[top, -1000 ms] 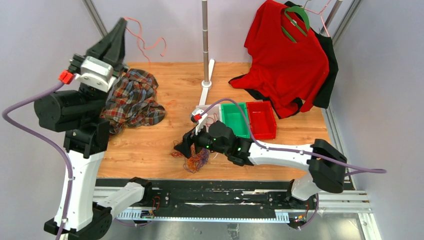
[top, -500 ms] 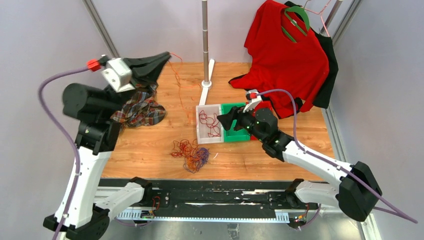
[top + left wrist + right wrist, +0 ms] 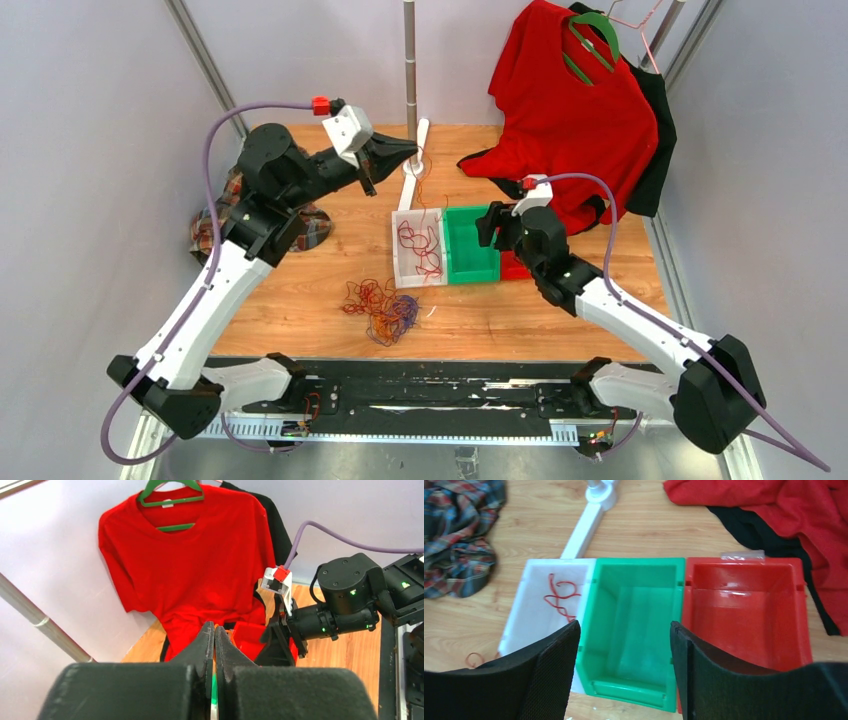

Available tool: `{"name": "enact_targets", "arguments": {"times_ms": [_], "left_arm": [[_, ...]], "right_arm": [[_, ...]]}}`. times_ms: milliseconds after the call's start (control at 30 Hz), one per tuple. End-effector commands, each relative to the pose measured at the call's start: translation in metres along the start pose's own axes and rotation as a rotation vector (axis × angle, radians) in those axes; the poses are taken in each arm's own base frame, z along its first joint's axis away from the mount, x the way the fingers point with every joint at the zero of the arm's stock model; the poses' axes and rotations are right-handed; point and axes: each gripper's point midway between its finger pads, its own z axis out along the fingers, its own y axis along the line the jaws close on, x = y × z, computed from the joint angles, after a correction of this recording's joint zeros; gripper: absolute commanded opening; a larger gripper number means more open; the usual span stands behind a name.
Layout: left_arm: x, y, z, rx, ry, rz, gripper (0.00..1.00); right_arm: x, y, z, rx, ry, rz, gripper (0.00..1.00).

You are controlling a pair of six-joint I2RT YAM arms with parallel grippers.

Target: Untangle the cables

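Left arm (image 3: 215, 290): white and black, with a purple hose; it bends up high and leans far toward the middle.
Left gripper (image 3: 408, 150): black pointy fingers (image 3: 202, 645) pressed tight together.
Right arm (image 3: 620, 310): white and black, stretched low and forward.
Right gripper (image 3: 624, 627): two flat black fingers (image 3: 551, 670) held wide apart, pointing nearly level.

Plain pale lilac-grey walls (image 3: 90, 100) close in on three sides, with slanted metal struts (image 3: 205, 65) in the rear corners; a wood-grain tabletop (image 3: 300, 290) fills the middle; a grey metal pole (image 3: 411, 70) rises from a white foot (image 3: 412, 185) near its back edge; the light is even and soft, the shadows faint.
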Motion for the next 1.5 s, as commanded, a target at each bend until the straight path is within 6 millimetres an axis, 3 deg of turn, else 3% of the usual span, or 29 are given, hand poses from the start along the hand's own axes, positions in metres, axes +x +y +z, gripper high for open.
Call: {"name": "enact_targets", "arguments": {"times_ms": [0,100,333,667,767,933,1233,1467], "left_arm": [[0.014,0.001,0.016,0.032,0.023,0.027,0.0],[0.029,0.003,0.033,0.048,0.044,0.021,0.0],[0.052,0.006,0.071,0.075,0.075,-0.021,0.0],[0.117,0.008,0.09,0.082,0.209,0.006,0.0],[0.133,0.013,0.101,0.073,0.237,-0.001,0.0],[0.169,0.019,0.118,0.092,0.315,0.039,0.0],[0.251,-0.017,0.124,0.213,0.502,0.144,0.0],[0.296,-0.039,0.129,0.255,0.616,0.157,0.0]], "right_arm": [[0.021,-0.039,0.006,0.143,0.052,-0.003,0.65],[0.024,-0.057,0.002,0.235,0.086,0.034,0.65],[0.023,-0.069,0.0,0.283,0.075,0.049,0.65],[0.038,-0.087,0.002,0.325,0.114,0.115,0.63],[0.036,-0.092,-0.001,0.329,0.105,0.2,0.62],[0.037,-0.099,-0.003,0.348,0.102,0.177,0.61],[0.032,-0.107,-0.004,0.367,0.079,0.188,0.6],[0.035,-0.111,-0.002,0.357,0.069,0.242,0.58]]}}
